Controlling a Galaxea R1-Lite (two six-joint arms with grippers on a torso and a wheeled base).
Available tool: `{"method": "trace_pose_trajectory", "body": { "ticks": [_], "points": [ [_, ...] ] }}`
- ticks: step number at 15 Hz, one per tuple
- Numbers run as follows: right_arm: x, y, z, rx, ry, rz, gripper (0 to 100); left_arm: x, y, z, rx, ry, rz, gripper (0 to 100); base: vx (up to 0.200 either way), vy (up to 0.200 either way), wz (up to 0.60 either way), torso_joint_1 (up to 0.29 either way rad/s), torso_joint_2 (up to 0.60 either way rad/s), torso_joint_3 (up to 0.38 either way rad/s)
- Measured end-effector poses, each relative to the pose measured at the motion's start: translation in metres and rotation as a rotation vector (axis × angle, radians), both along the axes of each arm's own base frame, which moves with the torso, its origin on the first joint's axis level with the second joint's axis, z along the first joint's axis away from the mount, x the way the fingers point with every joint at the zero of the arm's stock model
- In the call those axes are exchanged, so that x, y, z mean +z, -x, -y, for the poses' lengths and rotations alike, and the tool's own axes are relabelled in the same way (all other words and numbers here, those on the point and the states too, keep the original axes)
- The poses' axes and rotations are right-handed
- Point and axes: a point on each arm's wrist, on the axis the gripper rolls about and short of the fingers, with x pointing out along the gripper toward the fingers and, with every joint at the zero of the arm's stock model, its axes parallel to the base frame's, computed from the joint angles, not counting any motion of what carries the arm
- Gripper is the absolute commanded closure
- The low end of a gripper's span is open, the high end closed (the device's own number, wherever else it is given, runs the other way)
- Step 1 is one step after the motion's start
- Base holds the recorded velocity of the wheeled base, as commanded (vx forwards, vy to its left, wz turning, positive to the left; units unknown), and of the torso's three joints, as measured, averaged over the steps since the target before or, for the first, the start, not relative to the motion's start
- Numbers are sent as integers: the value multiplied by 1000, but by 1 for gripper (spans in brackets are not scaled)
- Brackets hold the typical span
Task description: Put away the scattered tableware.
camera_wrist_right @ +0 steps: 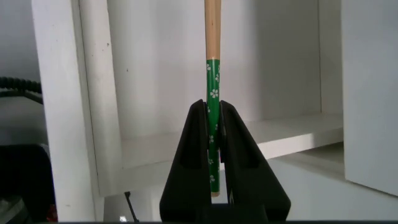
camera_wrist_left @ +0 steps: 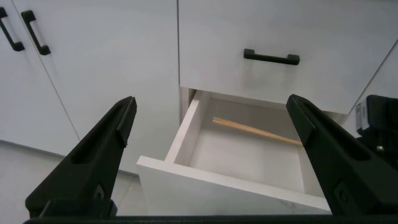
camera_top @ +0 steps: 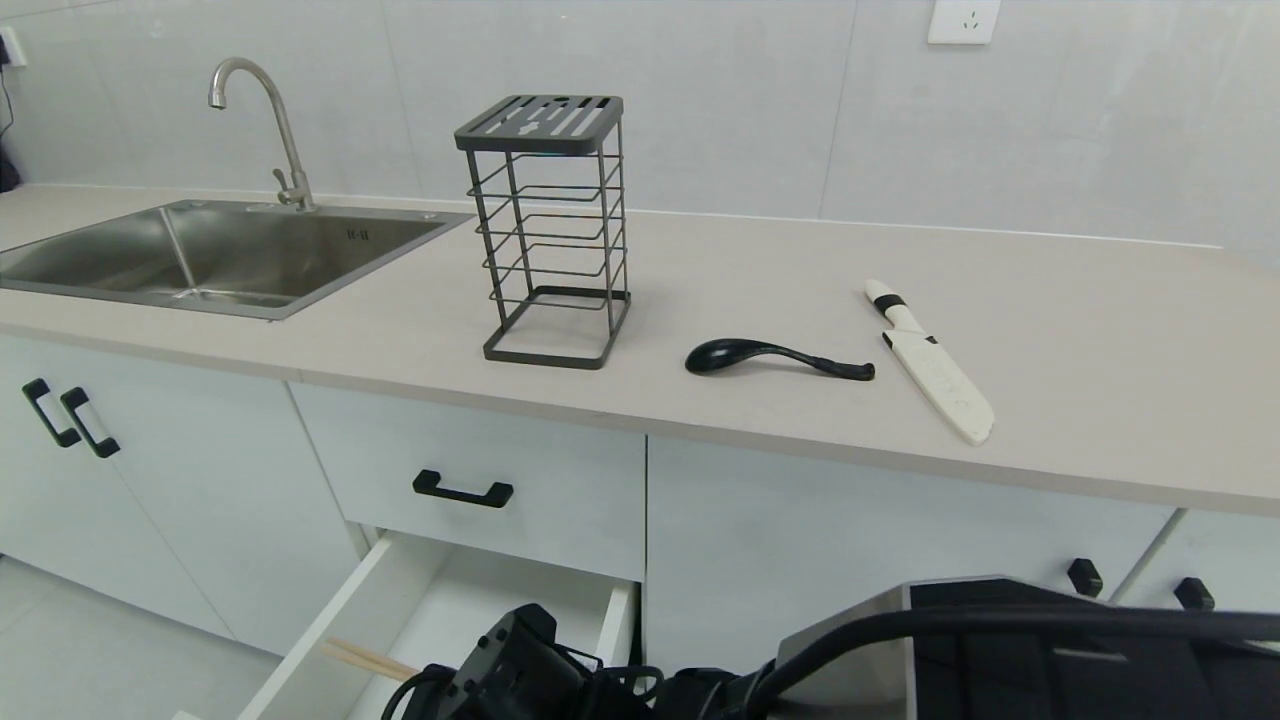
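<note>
Right tool [camera_wrist_right: 213, 112] pinching the green-patterned end of a chopstick [camera_wrist_right: 212, 74], chopstick reaching into the open drawer [camera_top: 340, 620] at lower centre, left tool [camera_wrist_left: 211, 109] spread wide facing that drawer, black spoon [camera_top: 775, 357] and white knife [camera_top: 930, 362] on the desk [camera_top: 760, 270] at right, beside a wire rack [camera_top: 548, 230]

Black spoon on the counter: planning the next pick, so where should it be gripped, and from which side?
Probably mid-handle on the black spoon, from above, closing across it: the handle seems to arch off the counter there, and the knife lies close beside its tip.
</note>
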Motion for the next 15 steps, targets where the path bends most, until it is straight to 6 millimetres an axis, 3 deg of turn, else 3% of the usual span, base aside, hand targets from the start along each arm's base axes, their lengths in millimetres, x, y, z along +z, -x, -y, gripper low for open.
{"method": "trace_pose_trajectory", "body": {
  "ticks": [8, 15],
  "points": [
    [-17, -15, -33, -2, -51, -37, 100, 0, 0, 0, 0, 0, 0, 0, 0, 0, 0, 0, 0, 0],
    [-31, -26, -29, -75, -31, -89, 100, 0, 0, 0, 0, 0, 0, 0, 0, 0, 0, 0, 0, 0]
  ]
}}
